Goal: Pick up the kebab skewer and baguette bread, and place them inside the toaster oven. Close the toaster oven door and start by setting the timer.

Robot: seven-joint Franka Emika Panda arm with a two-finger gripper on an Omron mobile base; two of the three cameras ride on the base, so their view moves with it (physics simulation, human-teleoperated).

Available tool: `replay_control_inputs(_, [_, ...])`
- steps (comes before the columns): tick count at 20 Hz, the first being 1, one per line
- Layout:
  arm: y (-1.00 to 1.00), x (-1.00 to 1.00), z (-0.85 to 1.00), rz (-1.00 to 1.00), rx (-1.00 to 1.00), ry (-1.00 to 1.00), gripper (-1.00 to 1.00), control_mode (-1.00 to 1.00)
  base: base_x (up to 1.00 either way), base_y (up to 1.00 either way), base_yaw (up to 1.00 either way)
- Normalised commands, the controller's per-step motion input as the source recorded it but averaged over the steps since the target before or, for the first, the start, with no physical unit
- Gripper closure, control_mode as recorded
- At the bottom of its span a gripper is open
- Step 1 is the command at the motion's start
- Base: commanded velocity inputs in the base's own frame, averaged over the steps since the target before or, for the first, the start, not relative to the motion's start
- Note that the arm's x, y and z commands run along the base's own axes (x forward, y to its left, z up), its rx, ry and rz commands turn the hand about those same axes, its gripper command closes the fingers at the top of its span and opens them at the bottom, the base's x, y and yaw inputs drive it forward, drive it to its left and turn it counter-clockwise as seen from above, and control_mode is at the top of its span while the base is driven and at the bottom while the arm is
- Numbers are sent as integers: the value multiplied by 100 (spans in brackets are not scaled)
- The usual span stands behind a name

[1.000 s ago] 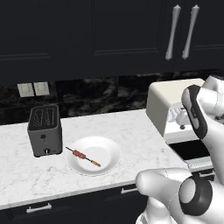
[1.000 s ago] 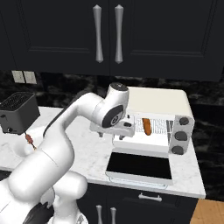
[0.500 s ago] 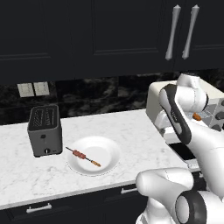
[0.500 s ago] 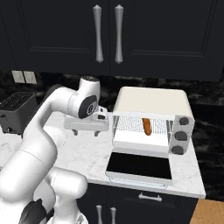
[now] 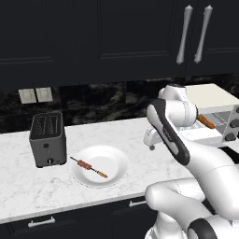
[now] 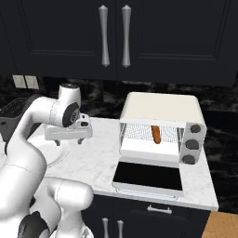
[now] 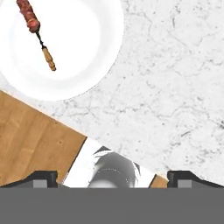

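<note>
The kebab skewer (image 5: 88, 166) lies on a white plate (image 5: 114, 161), its meat chunks toward the toaster and its orange end toward the counter's front. From the hand view the skewer (image 7: 36, 31) is at the upper left on the plate (image 7: 87, 57). My gripper (image 6: 69, 141) hangs open and empty above the marble counter, just right of the plate and apart from the skewer. The baguette bread (image 6: 156, 134) rests on the wire rack inside the cream toaster oven (image 6: 160, 108). The toaster oven door (image 6: 148, 175) is folded down flat and open.
A dark grey two-slot toaster (image 5: 46, 138) stands left of the plate. Dark cabinets with silver handles (image 5: 192, 33) hang above. The counter's front edge and a wooden floor (image 7: 30, 140) lie just below the plate in the hand view.
The arm has swung left from the toaster oven's mouth to the plate, with the gripper staying open. The baguette stays on the oven rack.
</note>
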Motion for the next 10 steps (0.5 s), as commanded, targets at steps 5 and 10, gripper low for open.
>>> replay_control_inputs(5, [79,-11,-21,1,0,-1,-100,-100,0,0,0])
replay_control_inputs(10, [78,-1,-2,0,1,0,-100,-100,0,0,0])
